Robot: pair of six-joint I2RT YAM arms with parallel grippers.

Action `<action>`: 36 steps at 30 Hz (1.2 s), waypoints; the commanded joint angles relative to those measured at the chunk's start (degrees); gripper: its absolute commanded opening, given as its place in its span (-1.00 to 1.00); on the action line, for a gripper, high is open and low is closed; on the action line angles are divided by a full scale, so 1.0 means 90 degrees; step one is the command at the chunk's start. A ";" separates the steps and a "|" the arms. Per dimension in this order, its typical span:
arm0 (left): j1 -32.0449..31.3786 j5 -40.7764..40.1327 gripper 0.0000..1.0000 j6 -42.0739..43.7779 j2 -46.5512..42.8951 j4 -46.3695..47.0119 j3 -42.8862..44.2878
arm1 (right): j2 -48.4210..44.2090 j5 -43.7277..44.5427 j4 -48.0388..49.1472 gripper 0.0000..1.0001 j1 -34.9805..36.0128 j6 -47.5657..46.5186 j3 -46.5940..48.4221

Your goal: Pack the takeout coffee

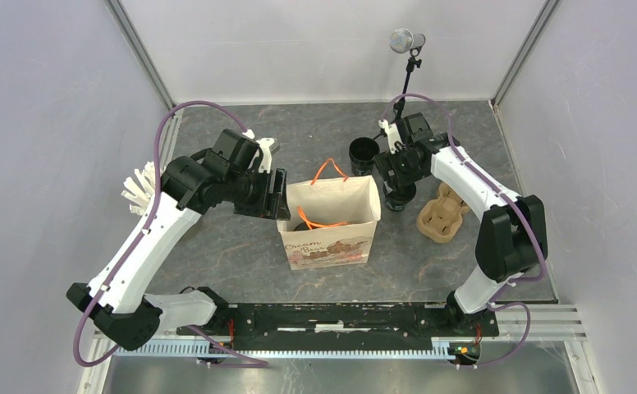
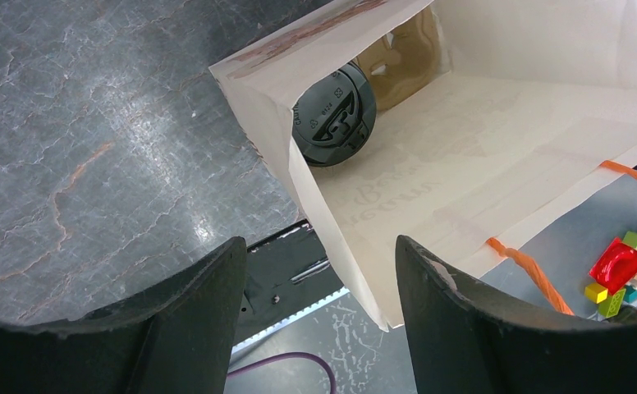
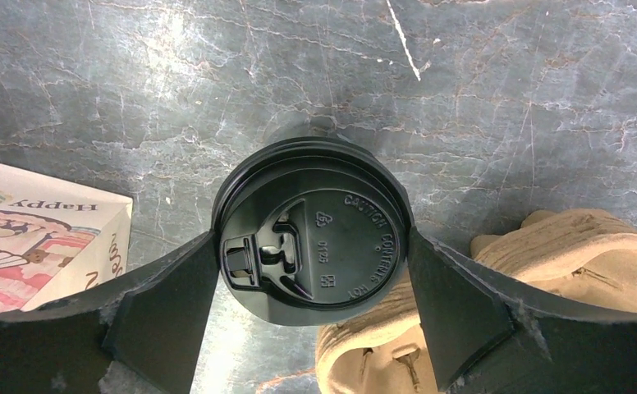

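Grasping of the next lidded cup (image 3: 315,246) is the step in hand, we judge. The cup stands on the worktop (image 3: 504,98) between the paper bag (image 1: 332,242) and the pulp carrier (image 3: 578,246). It is upright, long axis vertical, lid to the wrist camera, sip flap turned to the bag side. The right claw (image 3: 313,240) has its jaws wide, one at each side of the lid rim; whether they press already we cannot tell. The left claw (image 2: 319,245) is open, the bag's wall edge between its jaws. Another cup (image 2: 336,107) sits in the bag, lid up. Next we expect firm closing, straight lift, carry over the bag's mouth.
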 commanded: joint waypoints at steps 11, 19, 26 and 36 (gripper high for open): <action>0.0028 -0.0101 0.47 0.0320 -0.0095 0.0046 0.0238 | 0.0016 0.0047 -0.0196 0.74 -0.0027 -0.0107 0.0327; 0.0029 -0.0101 0.47 0.0330 -0.0123 0.0045 0.0238 | 0.0125 0.0057 -0.0183 0.75 -0.0023 -0.0124 0.0369; 0.0028 -0.0278 0.39 0.0268 -0.0116 0.0068 0.0295 | -0.0001 0.0073 -0.0241 0.52 -0.0022 -0.0255 0.0420; 0.0029 -0.0270 0.27 -0.0119 -0.0079 0.0314 0.0498 | -0.1592 0.0661 -0.0785 0.39 0.0033 -0.0433 0.1240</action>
